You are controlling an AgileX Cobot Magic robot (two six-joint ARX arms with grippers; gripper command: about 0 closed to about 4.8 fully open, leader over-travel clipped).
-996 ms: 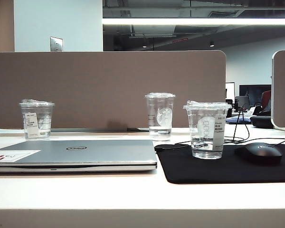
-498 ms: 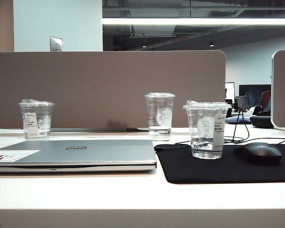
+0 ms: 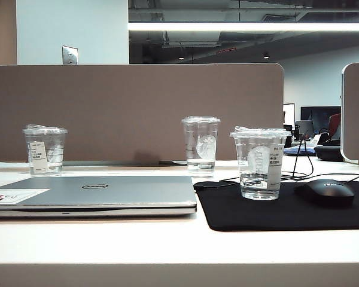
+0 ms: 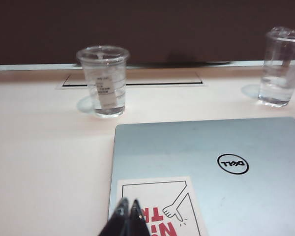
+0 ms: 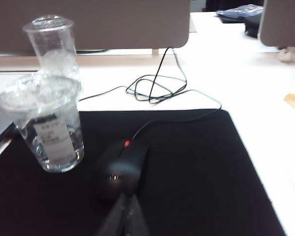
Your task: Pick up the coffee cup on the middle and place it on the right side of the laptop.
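- Both grippers look done with the job: the left gripper (image 4: 127, 216) has its jaws pressed together with nothing between them, hanging back in front of the laptop (image 4: 206, 162), on the side of the white sticker with red print (image 4: 160, 206).
- Same deal on the other side: the right gripper (image 5: 124, 214) is pinched closed and empty, sitting back in front of the black mouse pad (image 5: 201, 177).
- Neither arm shows up in the exterior view at all, so they're both pulled back off the table.
- Now the cup: the coffee cup (image 3: 260, 162), the short wide clear one with the white sticker, stands upright on the mouse pad, just right of the laptop's edge and left of the mouse. Nothing is touching it.
- So the placing part looks finished, judging by where it sits.
- The taller cup (image 3: 201, 143) with only the round logo is further back near the divider, and the other short stickered cup (image 3: 45, 149) is way off on the far left behind the laptop. Both look untouched.
- What's left? Pretty much nothing, maybe just the arms parking themselves. The cup's not tilted or hanging off anything, so no fix-up seems needed.
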